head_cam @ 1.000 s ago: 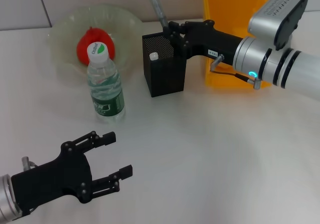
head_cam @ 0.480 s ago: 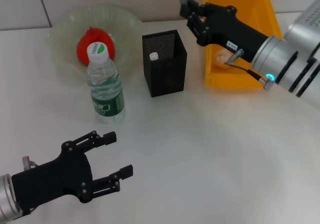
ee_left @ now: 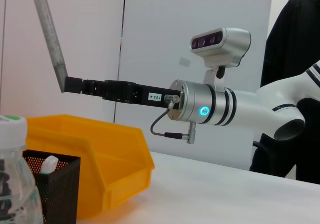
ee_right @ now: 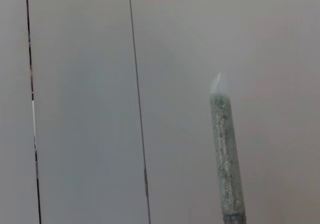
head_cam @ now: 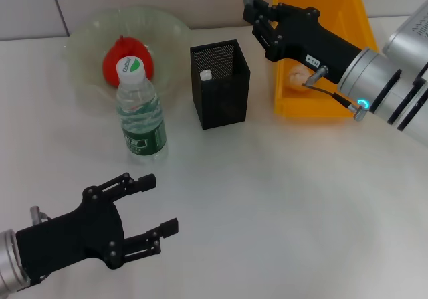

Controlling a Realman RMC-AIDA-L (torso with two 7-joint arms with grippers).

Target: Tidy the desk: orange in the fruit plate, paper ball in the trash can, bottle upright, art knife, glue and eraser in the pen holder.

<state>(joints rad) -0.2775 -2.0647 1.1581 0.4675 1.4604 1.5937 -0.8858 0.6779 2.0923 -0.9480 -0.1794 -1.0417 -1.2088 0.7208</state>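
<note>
The right gripper (head_cam: 253, 13) hangs raised above the table (head_cam: 281, 192), its fingers clamped on the lower end of a grey glitter glue stick (ee_left: 50, 36) (the pointed tip shows pale against the wall in the right wrist view (ee_right: 223, 149)), which rises steeply from the grip with a slight tilt. Just below and to the robot's left of that gripper stands the black mesh pen holder (head_cam: 221, 85), with one white-topped item (head_cam: 205, 75) already poking up inside it. Directly beneath the gripper's arm sits the yellow trash bin (head_cam: 319, 51), a pale crumpled paper ball (head_cam: 298, 80) lying in it. Farther to the left of the pen holder the water bottle (head_cam: 140, 112) stands upright with its green-and-white cap on, and just behind it the clear fruit plate (head_cam: 83, 41) holds the orange (head_cam: 120, 55), which looks red here. Well apart from all this, at the near edge of the table, the left gripper (head_cam: 150, 212) rests low with its fingers spread wide, holding nothing.
</note>
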